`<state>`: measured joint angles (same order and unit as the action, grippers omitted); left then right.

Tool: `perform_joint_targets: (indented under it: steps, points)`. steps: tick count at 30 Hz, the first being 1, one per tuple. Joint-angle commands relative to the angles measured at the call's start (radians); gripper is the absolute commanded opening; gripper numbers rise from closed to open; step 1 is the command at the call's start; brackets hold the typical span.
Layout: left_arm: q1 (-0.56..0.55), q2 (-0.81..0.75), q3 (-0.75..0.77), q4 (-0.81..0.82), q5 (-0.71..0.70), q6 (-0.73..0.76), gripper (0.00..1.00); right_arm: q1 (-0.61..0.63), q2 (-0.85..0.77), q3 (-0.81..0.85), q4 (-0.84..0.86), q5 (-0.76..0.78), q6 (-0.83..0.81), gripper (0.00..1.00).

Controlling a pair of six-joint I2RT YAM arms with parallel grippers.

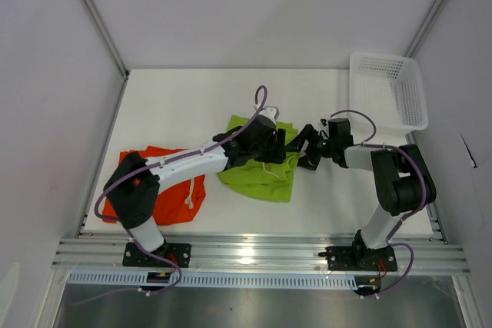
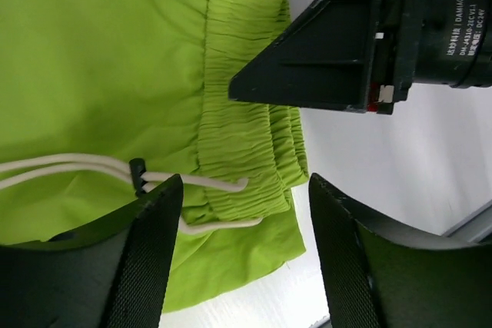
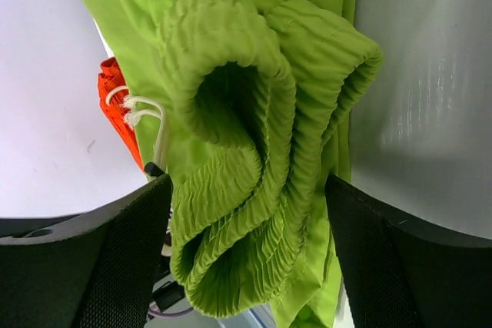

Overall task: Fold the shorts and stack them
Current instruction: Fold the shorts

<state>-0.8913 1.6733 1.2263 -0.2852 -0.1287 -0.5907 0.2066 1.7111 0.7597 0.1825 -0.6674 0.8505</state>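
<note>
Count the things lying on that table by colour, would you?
Lime green fabric shorts: 1
Orange-red fabric shorts: 1
White plastic mesh basket: 1
Total: 3

- Left arm (image 1: 184, 163): white shell on the long link, black joint housings.
- Right arm (image 1: 396, 182): same white-and-black build.
- Thin purple cables (image 1: 262, 88) looped along both arms.
- Black base plates (image 1: 157, 255) with small red wires.
- Left gripper (image 2: 244, 186): black wedge-shaped fingers (image 2: 146, 259) faced with finely textured pads.
- Black cylindrical motor (image 2: 461, 28), white "DAMIAO" lettering, small red spot beside it.
</note>
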Motion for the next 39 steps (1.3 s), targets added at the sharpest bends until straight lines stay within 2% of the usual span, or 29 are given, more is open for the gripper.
perform_joint_targets:
  steps: [1,2,5,6,11,12,16,19,23,25,27,29,35,39]
  points:
    - [-0.029,0.043,-0.01,0.084,-0.034,0.038,0.67,0.014,0.022,0.027,0.077,-0.021,0.032,0.82]
    - [-0.031,0.051,-0.014,0.09,-0.035,0.04,0.65,0.016,0.024,0.026,0.086,-0.021,0.035,0.81]
    - [-0.04,0.072,-0.036,0.122,-0.031,0.046,0.56,0.017,0.03,0.018,0.133,-0.037,0.061,0.7]
    - [-0.043,0.074,-0.039,0.135,-0.025,0.049,0.49,0.016,0.031,0.02,0.141,-0.043,0.065,0.64]
    - [-0.083,0.075,-0.09,0.221,-0.005,0.084,0.34,0.02,0.044,0.036,0.158,-0.061,0.082,0.5]
    - [-0.086,0.078,-0.099,0.24,0.018,0.086,0.32,0.02,0.047,0.038,0.158,-0.064,0.084,0.44]
    - [-0.093,0.092,-0.129,0.319,0.109,0.112,0.3,0.025,0.064,0.049,0.163,-0.083,0.084,0.38]
    - [-0.107,0.039,-0.151,0.322,0.086,0.147,0.32,0.025,0.081,0.056,0.167,-0.092,0.078,0.34]
    - [-0.121,-0.053,-0.152,0.247,0.058,0.17,0.47,0.025,0.105,0.076,0.167,-0.11,0.055,0.21]
    - [-0.135,-0.092,-0.177,0.236,0.043,0.177,0.48,0.025,0.116,0.085,0.172,-0.121,0.053,0.17]
    - [-0.144,-0.107,-0.207,0.248,0.032,0.183,0.48,0.027,0.128,0.093,0.179,-0.135,0.058,0.06]
    - [-0.146,-0.101,-0.24,0.279,0.012,0.181,0.44,0.03,0.136,0.104,0.184,-0.143,0.061,0.01]
    - [-0.208,-0.081,-0.3,0.402,-0.021,0.25,0.4,0.036,0.143,0.127,0.181,-0.159,0.067,0.0]
    - [-0.238,-0.026,-0.268,0.38,-0.055,0.298,0.34,0.039,0.14,0.148,0.164,-0.159,0.065,0.0]
